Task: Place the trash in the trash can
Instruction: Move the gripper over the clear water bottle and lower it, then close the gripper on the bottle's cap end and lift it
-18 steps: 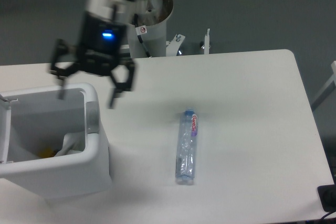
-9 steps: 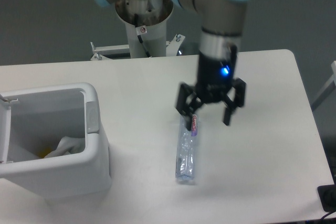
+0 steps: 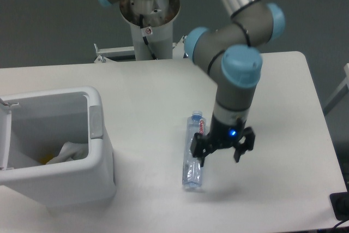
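Crushed clear bottle (image 3: 194,154): lying on table (image 3: 283,96), right of trash can (image 3: 60,175). White wrapper (image 3: 70,150): already inside can. Gripper (image 3: 221,151): fingers spread, empty, just right of bottle. Step: approaching bottle. Next: centre over it, descend, pinch.

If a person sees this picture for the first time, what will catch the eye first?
First the grey and light-blue robot arm, bending down over the middle of the white table, with its open pincer well above the table, just right of the crushed clear bottle that lies flat there. Next the big white bin at the left edge, with a crumpled white wrapper already inside it.
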